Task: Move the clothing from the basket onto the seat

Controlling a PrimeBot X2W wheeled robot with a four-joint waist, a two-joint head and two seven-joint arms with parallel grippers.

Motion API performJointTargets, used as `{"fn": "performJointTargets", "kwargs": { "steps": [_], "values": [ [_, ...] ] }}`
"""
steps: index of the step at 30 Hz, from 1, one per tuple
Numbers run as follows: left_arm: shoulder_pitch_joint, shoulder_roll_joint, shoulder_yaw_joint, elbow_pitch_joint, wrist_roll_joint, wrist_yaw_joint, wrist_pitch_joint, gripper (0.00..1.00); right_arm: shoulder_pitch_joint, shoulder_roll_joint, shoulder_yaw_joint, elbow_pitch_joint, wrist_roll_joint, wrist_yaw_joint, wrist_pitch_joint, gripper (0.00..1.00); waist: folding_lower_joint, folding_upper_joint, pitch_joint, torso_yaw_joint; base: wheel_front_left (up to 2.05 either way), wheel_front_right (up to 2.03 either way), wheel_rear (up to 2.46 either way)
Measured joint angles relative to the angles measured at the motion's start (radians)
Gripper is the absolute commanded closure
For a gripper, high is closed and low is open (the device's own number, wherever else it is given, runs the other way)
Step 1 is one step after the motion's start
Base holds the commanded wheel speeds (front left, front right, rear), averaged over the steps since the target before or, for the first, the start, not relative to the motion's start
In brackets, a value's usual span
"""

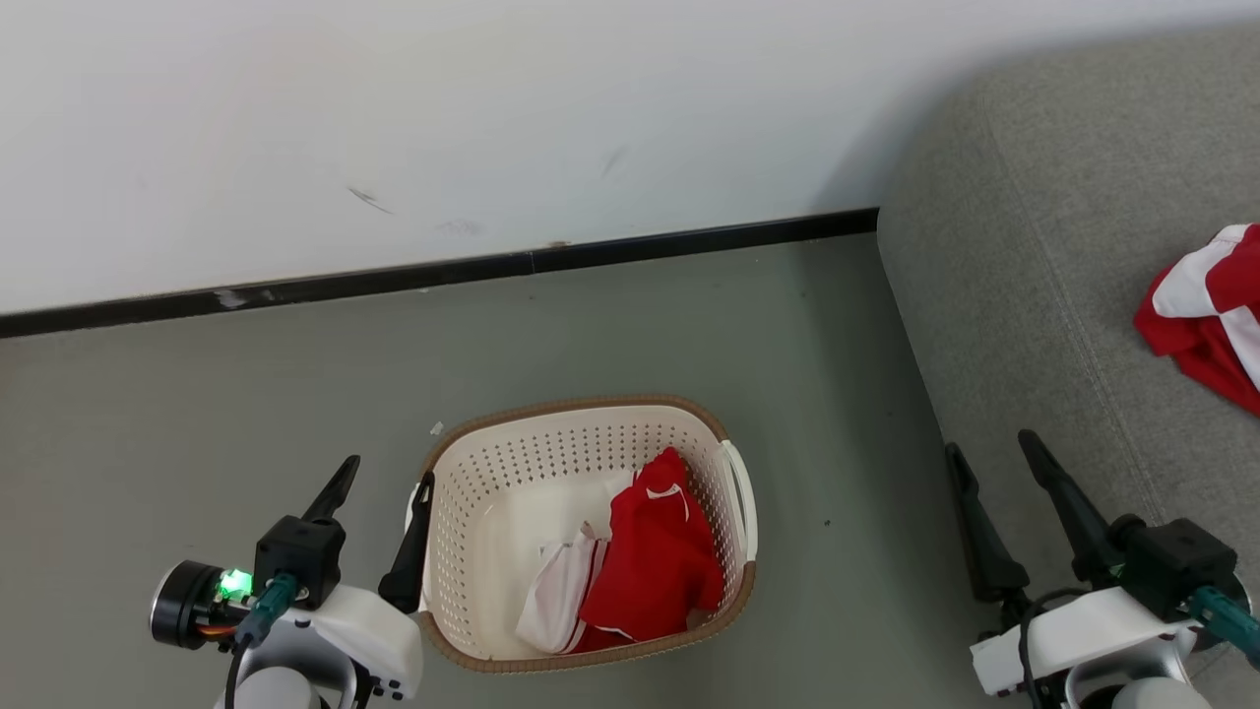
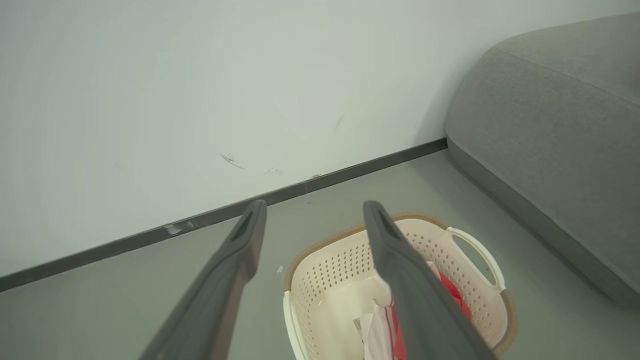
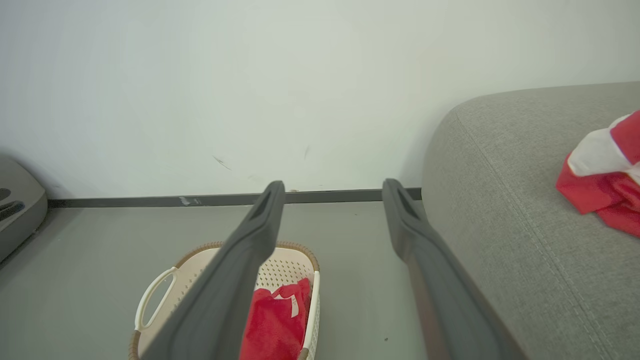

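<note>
Grey floor (image 1: 197, 443) is bearing the basket (image 1: 551, 453); left tool (image 1: 388, 471) is hanging by its rim, right tool (image 1: 990, 442) by the seat (image 1: 1034, 246), both spread wide, empty.

White wall (image 1: 492, 98), scuffed; black skirting (image 1: 591, 258) along its foot; grey floor (image 1: 197, 414) with a small white scrap (image 1: 436, 428) lying on it.

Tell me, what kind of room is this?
Probably a living room at home: a big grey seat, a laundry basket of red clothing on the floor, a white wall.
</note>
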Motion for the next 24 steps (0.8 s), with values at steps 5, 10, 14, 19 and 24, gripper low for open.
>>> {"fn": "performJointTargets", "kwargs": {
  "steps": [5,10,14,19,24],
  "values": [
    [-0.056,-0.008,-0.006,0.053,0.004,-0.007,0.009,0.0,-0.028,0.0,-0.017,-0.021,0.0,0.0,0.0,0.0,0.0,0.0,0.053,-0.011,0.0,0.0,0.0],
    [-0.109,-0.013,-0.018,0.09,0.01,-0.016,0.012,0.0,-0.057,0.0,-0.016,-0.039,0.003,0.0,0.0,0.0,0.0,0.0,0.112,-0.022,0.0,0.0,0.0],
    [-0.147,-0.026,-0.029,0.115,0.015,-0.018,0.012,0.0,-0.09,0.0,-0.018,-0.049,0.006,0.0,-0.001,0.0,0.0,0.0,0.16,-0.033,0.0,0.0,0.0],
    [-0.191,-0.036,-0.057,0.144,0.033,-0.036,0.012,0.0,-0.128,0.0,-0.02,-0.057,0.014,0.0,-0.002,0.0,0.0,-0.0001,0.218,-0.048,0.0,0.0,0.0],
    [-0.233,-0.046,-0.085,0.172,0.06,-0.052,0.011,0.0,-0.163,0.0,-0.019,-0.062,0.016,0.0,-0.003,0.0,0.0,0.0,0.272,-0.064,0.0,0.0,0.0]
  ]
}}
